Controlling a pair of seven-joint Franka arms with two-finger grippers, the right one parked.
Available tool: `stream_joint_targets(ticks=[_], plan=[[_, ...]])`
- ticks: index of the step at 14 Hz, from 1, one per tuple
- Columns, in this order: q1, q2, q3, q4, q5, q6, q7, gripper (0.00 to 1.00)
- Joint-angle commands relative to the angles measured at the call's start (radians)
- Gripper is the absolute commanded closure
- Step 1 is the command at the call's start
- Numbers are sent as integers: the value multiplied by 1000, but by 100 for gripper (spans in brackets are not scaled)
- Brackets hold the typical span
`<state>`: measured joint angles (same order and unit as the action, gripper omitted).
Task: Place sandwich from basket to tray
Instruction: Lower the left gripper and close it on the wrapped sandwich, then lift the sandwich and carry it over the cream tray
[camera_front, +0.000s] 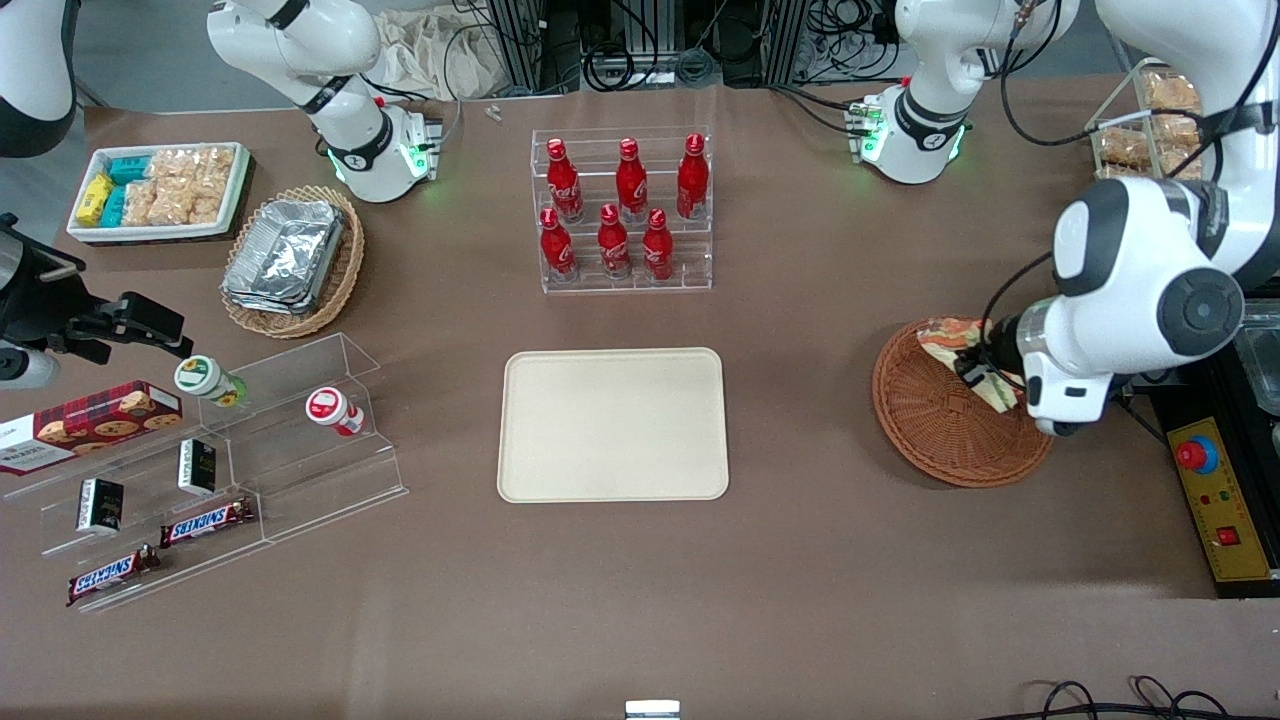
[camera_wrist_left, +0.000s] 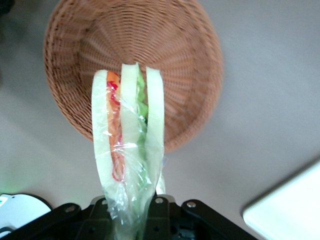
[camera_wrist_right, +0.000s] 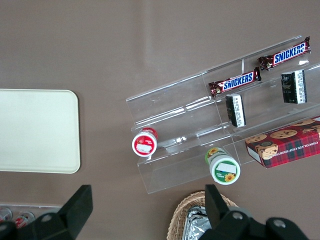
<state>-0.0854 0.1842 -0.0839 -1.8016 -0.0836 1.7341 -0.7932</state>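
Clamped between the fingers of the left gripper (camera_wrist_left: 131, 212), the wrapped sandwich (camera_wrist_left: 127, 150) hangs above the emptied wicker basket (camera_wrist_left: 190, 45); carrying it to the cream tray (camera_front: 613, 424) remains.

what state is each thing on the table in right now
gripper: shut on the sandwich, above the basket
sandwich: wrapped, held on edge, lifted clear of the basket
basket: nothing left in it
tray: bare, flat on the table
cola bottles: six, upright, capped, in their clear rack
two small jars: standing upright on the clear shelf
cookie box: closed, lying flat
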Motion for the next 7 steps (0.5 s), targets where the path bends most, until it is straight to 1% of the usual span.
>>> stream_joint_targets(ticks=[1,4,5,6,7], plan=[[1,24,-121,59,1,-21,5,100],[-2,61,-261,129,11,10,6,100],[-28,84,-304,151,48,31,-1,100],[-71,115,-318,172,76,65,-23,100],[-126,147,-318,191,85,82,-52,100]])
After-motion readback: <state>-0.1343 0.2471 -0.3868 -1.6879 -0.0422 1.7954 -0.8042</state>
